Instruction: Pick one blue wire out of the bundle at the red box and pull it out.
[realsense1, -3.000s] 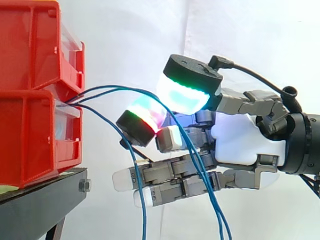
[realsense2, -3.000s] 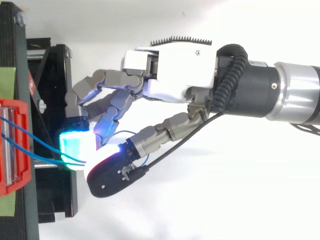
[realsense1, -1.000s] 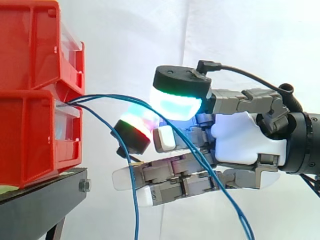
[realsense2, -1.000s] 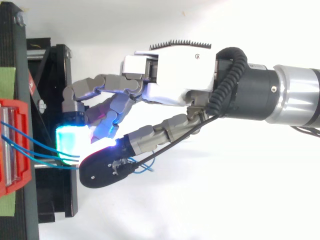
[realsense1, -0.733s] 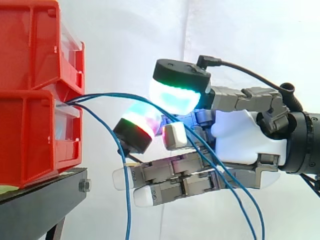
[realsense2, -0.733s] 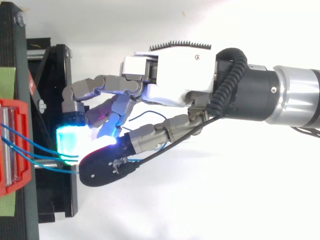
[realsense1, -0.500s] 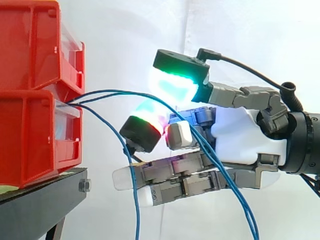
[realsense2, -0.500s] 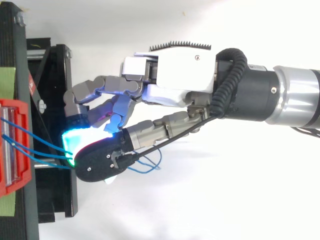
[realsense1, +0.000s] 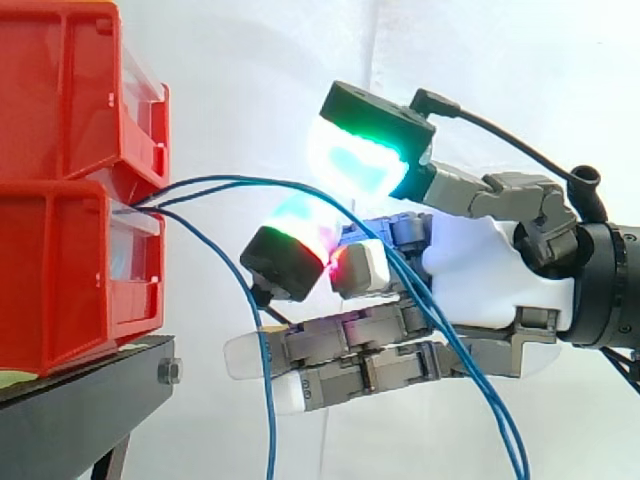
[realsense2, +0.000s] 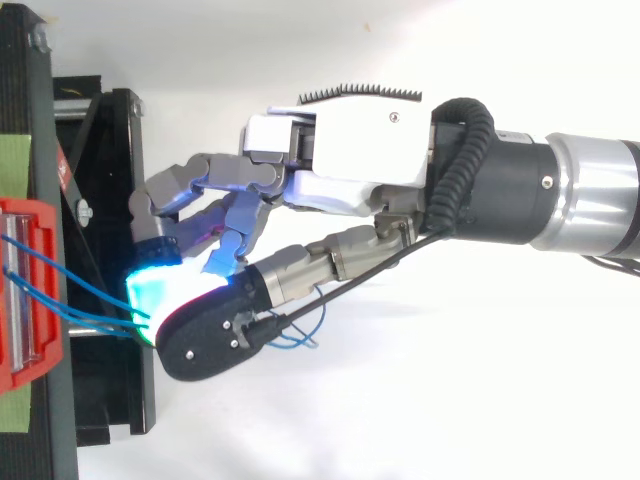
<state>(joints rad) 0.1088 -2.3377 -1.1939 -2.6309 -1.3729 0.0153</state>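
Observation:
Several thin blue wires (realsense1: 235, 182) leave the front of the lower red bin (realsense1: 60, 270) and arc to the right. One wire (realsense1: 262, 380) drops straight down; the others run through my hand (realsense1: 490, 280) and fall away at the lower right. They pass through the gap between the raised green-glowing thumb pad (realsense1: 362, 158) and a red-and-green glowing fingertip (realsense1: 288, 258) below it. These two pads stand apart. The lower fingers (realsense1: 320, 360) lie straight under the wires. From above, my hand (realsense2: 350, 150) reaches left toward the bin (realsense2: 25, 290), the wires (realsense2: 95, 290) spanning the gap.
A second red bin (realsense1: 70, 90) sits stacked on the lower one. Both rest on a black stand (realsense1: 90, 400) at the left, its frame (realsense2: 110, 200) just beyond my fingertips. A white curtain hangs behind.
The thumb pad has lifted up and away from the fingertip since a second ago, widening the gap around the wires. The loose wires have swung slightly. The arm has hardly shifted.

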